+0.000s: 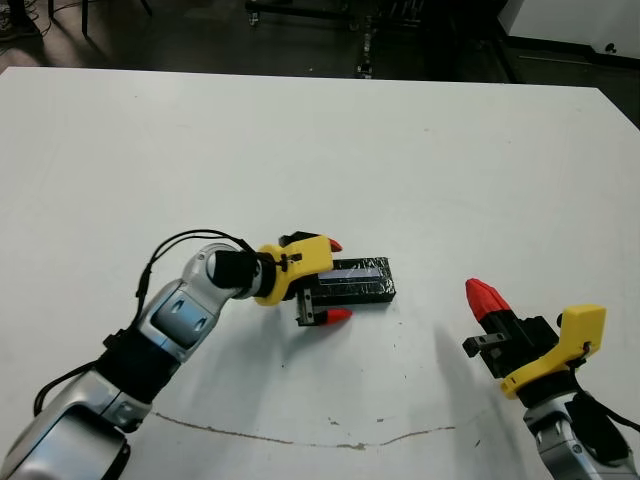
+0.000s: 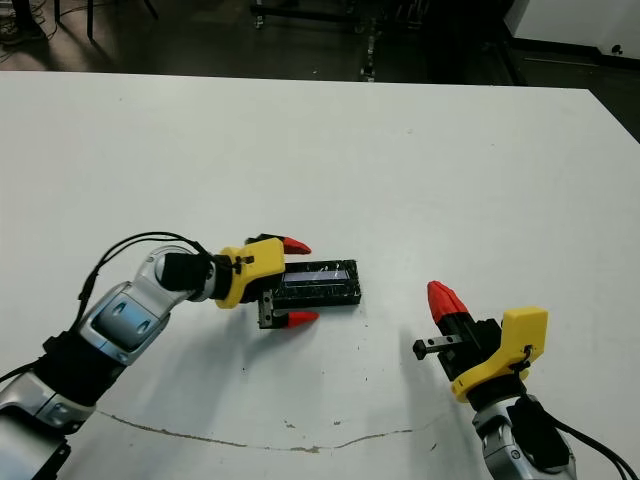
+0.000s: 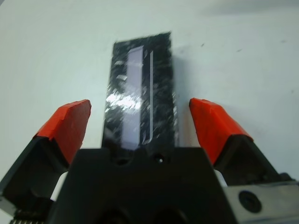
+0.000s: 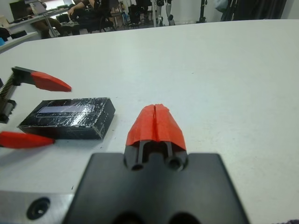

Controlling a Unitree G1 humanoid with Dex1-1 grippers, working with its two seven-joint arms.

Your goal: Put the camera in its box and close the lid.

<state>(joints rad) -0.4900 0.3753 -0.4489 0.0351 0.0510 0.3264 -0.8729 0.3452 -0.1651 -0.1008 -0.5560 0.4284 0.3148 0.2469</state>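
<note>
1. Glossy black lid (image 1: 358, 280) flat on the white desk (image 1: 400, 150), nearer the front edge than the back, about midway between the side edges; pale bluish strip along its top.
2. Box and camera hidden from sight, presumably beneath the lid.
3. Left hand (image 1: 326, 280) spread wide at the lid's left end, one red fingertip either side, neither touching.
4. Right hand (image 1: 487, 298) pressed shut, holding nothing, well apart from the lid toward the front right corner.

The lid (image 1: 356, 281) is glossy, crinkled black film; the table (image 1: 420, 160) is smooth matt white.
</note>
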